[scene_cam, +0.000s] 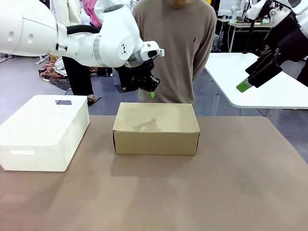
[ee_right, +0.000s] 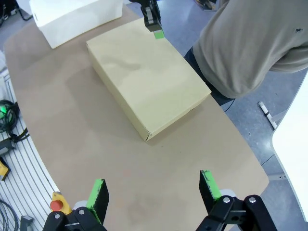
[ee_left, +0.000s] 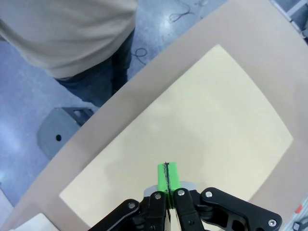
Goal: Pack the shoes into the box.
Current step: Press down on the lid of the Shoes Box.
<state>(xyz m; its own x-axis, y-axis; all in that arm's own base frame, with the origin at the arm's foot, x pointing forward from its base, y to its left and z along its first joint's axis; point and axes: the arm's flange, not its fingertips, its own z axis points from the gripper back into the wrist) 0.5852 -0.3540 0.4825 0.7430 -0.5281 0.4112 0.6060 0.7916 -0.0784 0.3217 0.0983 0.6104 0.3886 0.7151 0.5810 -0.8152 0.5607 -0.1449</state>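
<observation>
The tan cardboard shoebox [scene_cam: 156,128] sits near the middle of the brown table [scene_cam: 231,187], its flap lid down flat so the inside is hidden. I cannot tell from here whether anything is in it. To its left, near but apart, stands a larger white box [scene_cam: 44,132] with rounded corners and a small dark rectangle on its top.

The left hand [scene_cam: 151,94] hangs in the air just above the far edge of the shoebox lid, its 2 green pads pressed together with nothing between them. From the left wrist view the same hand [ee_left: 168,176] points down at the lid [ee_left: 192,134], the pads [ee_left: 173,174] meeting in a thin dark seam, and it does not appear to touch the cardboard. Its faint shadow falls on the lid's top.

The right hand [scene_cam: 245,85] is raised high off to the right, well apart from the shoebox, over the edge of a white side table [scene_cam: 269,91]. In the right wrist view that hand [ee_right: 156,192] is spread wide, its green pads [ee_right: 210,185] far from each other and empty, looking down on bare table with the shoebox [ee_right: 147,79] farther off.

A person in a beige sweater [scene_cam: 175,43] stands at the far side of the table, directly behind the shoebox, arms down at the sides.
</observation>
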